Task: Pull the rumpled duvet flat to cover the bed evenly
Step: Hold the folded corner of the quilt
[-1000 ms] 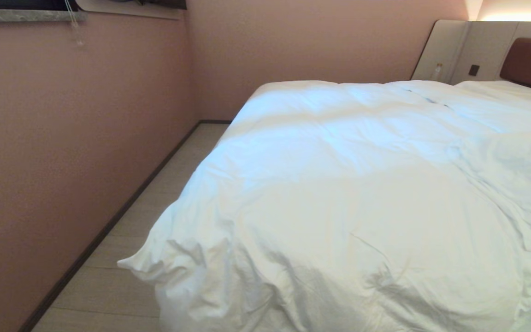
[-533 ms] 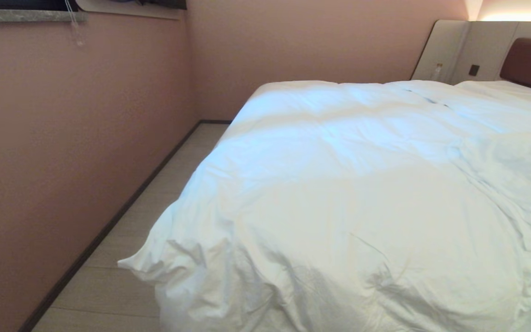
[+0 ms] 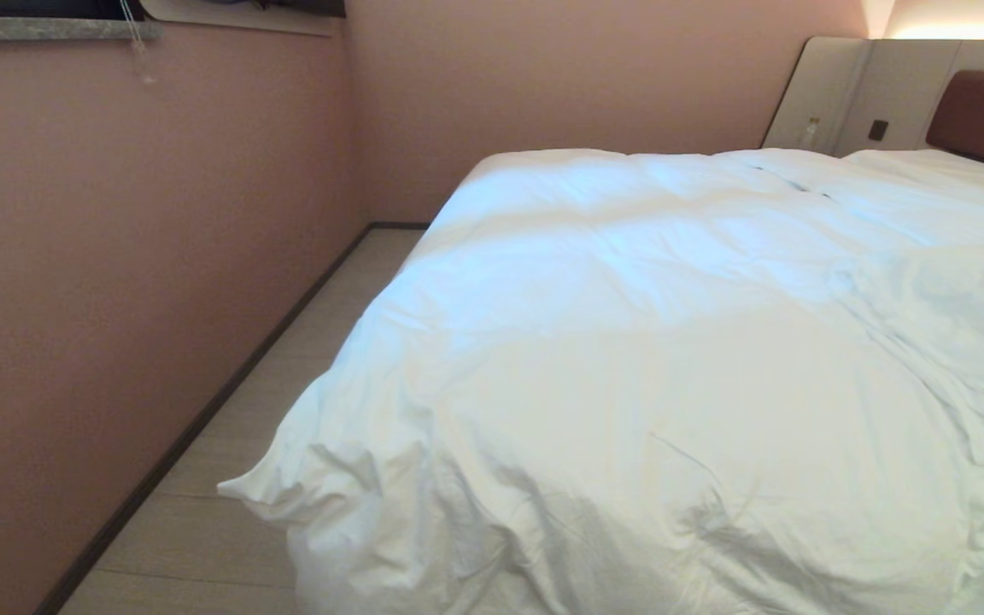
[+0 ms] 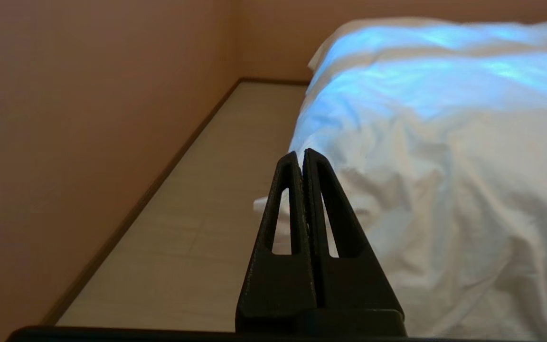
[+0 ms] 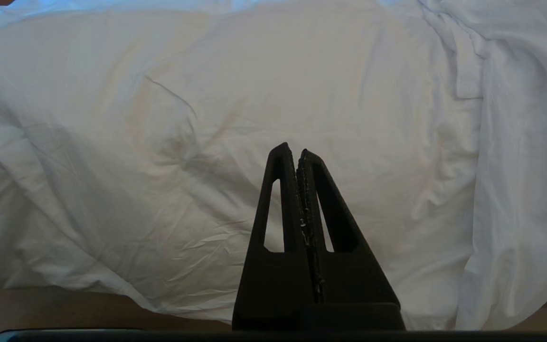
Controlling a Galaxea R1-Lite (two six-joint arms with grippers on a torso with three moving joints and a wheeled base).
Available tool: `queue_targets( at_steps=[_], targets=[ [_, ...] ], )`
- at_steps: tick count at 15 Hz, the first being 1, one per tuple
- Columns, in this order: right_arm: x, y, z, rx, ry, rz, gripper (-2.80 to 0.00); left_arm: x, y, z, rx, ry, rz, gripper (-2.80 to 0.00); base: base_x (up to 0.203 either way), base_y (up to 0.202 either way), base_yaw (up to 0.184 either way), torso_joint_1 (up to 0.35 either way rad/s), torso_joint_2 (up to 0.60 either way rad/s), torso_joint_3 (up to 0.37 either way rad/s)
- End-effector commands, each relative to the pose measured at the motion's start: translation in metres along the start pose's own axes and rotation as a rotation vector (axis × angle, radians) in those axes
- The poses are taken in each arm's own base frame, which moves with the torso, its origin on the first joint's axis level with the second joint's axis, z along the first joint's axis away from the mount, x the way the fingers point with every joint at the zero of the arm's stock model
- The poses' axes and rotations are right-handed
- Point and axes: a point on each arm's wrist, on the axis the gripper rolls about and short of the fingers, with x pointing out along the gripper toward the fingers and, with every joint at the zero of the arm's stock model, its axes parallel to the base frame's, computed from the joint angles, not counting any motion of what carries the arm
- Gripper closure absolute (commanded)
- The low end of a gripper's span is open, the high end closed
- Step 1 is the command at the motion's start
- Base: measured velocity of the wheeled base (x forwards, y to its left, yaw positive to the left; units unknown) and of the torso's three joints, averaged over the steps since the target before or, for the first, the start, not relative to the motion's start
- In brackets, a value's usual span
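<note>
**Bedroom, rumpled duvet on bed, left arm moving, right arm idle**

Pink-beige plaster wall (image 3: 142, 256): runs along the robot's left and across the far end.

Large low double bed (image 3: 983, 107): brown upholstered headboard in a beige panel surround shows at far right; the mattress is hidden under bedding.

Thick puffy white cotton duvet (image 3: 646, 376): spread over the bed, wrinkled, one corner drooping off the near left edge over the floor, creased folds bunched at the right.

Pale wood-plank floor (image 3: 227, 512): narrow strip between wall and bed, dark skirting alongside.

Left end effector (image 4: 301, 154): black fingers pressed together, empty, raised off the floor strip beside the duvet's drooping corner.

Right end effector (image 5: 292, 149): black fingers together, empty, facing the duvet's hanging side.
</note>
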Motion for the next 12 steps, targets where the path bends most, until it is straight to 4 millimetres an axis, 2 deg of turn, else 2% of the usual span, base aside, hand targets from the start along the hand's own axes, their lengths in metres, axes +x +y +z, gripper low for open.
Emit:
queue_targets(
  at_steps=[1, 4, 8, 12],
  targets=[
    [0.0, 0.0, 0.0, 0.0, 0.0, 0.0, 0.0, 0.001, 0.0, -0.005, 0.0, 0.017, 0.002, 0.0, 0.0, 0.0, 0.0, 0.0, 0.0, 0.0],
    [0.0, 0.0, 0.0, 0.0, 0.0, 0.0, 0.0, 0.005, 0.001, -0.026, 0.002, 0.088, 0.003, 0.0, 0.0, 0.0, 0.0, 0.0, 0.0, 0.0],
    [0.0, 0.0, 0.0, 0.0, 0.0, 0.0, 0.0, 0.007, 0.001, -0.042, 0.003, 0.15, 0.003, 0.0, 0.0, 0.0, 0.0, 0.0, 0.0, 0.0],
    [0.0, 0.0, 0.0, 0.0, 0.0, 0.0, 0.0, 0.006, 0.001, -0.045, 0.002, 0.179, -0.001, 0.0, 0.0, 0.0, 0.0, 0.0, 0.0, 0.0]
  ],
)
